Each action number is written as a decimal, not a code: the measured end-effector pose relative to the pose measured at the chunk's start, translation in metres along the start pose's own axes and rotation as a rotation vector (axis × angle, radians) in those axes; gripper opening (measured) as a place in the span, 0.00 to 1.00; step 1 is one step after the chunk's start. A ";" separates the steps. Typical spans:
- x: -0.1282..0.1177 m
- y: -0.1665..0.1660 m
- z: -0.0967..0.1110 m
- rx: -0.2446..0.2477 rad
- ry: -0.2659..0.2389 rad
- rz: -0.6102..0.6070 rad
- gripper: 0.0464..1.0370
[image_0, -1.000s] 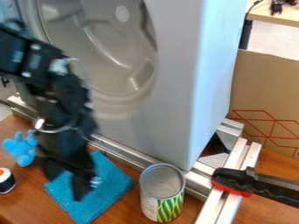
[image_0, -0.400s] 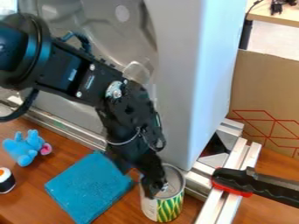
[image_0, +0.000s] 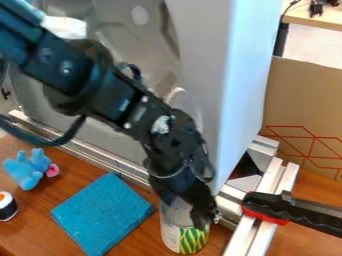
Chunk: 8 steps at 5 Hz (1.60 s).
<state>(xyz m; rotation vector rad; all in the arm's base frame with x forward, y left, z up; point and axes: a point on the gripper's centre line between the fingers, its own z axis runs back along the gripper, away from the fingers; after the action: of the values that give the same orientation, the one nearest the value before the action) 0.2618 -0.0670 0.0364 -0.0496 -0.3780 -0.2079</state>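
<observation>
Noting at far left a small white-and-black cylinder with orange top (image_0: 7, 210), near a light-blue plush toy (image_0: 25, 171), on the brown wooden counter (image_0: 27, 240). Seeing a square blue cloth (image_0: 100, 215) lying flat. Finding a silver metal can with green-and-yellow label (image_0: 184, 240) standing upright, rightward. Observing the black tool (image_0: 206, 217) hanging at its upper right; its fingers are apart. Logging a black-and-red handle (image_0: 267, 208) farther right.

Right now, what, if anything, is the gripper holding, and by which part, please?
The black two-finger gripper is at the upper right of the round metal can with a green-striped label; it is open, but whether it holds the can cannot be told.
</observation>
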 end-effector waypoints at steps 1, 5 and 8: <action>0.002 -0.007 -0.013 0.016 0.007 0.016 0.96; -0.029 -0.021 -0.008 -0.028 0.256 0.056 0.96; -0.096 -0.043 0.015 -0.016 0.402 0.143 0.96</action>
<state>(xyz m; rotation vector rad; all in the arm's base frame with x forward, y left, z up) 0.1599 -0.0890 0.0147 -0.0494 0.0284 -0.0758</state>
